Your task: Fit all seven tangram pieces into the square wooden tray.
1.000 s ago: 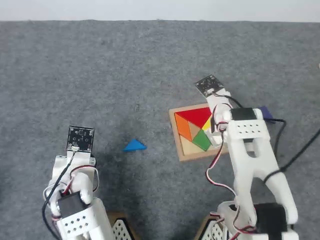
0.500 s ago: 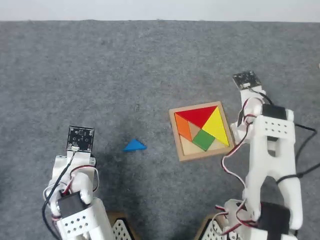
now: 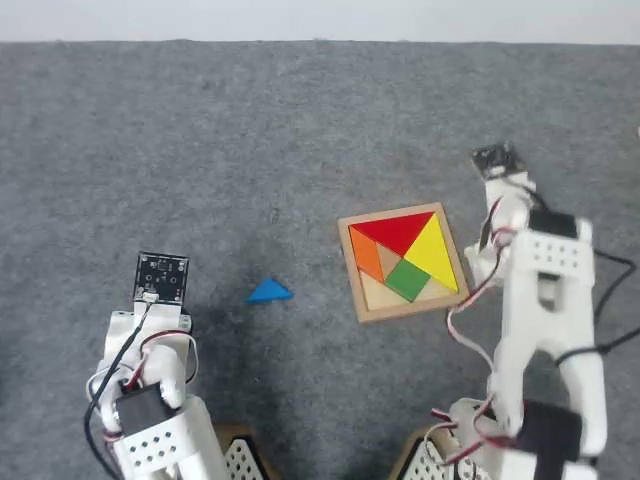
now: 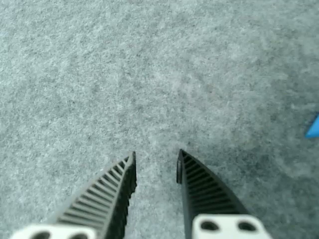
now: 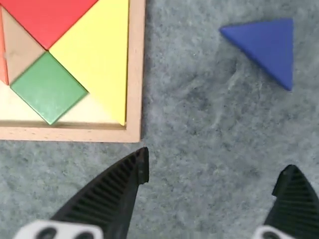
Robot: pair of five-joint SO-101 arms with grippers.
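The square wooden tray (image 3: 398, 312) lies right of the table's middle, holding a red triangle (image 3: 395, 232), a yellow triangle (image 3: 436, 256), an orange piece (image 3: 366, 258), a green square (image 3: 405, 280) and a small tan piece (image 3: 386, 262). Bare wood shows along its near side. A light blue triangle (image 3: 269, 291) lies on the mat left of the tray, and its edge (image 4: 314, 127) shows in the left wrist view. My right gripper (image 5: 217, 169) hangs open over the mat beside the tray's rim (image 5: 135, 74), with a dark blue triangle (image 5: 266, 46) ahead. My left gripper (image 4: 156, 162) is open over bare mat.
Grey mat (image 3: 250, 140) covers the whole table. The right arm (image 3: 540, 270) stands just right of the tray. The left arm (image 3: 150, 400) sits at the near left. A pale wall strip runs along the far edge.
The right arm swung from above the tray to its right side, uncovering the yellow triangle lying in the tray and covering the dark blue triangle. The left arm stayed still.
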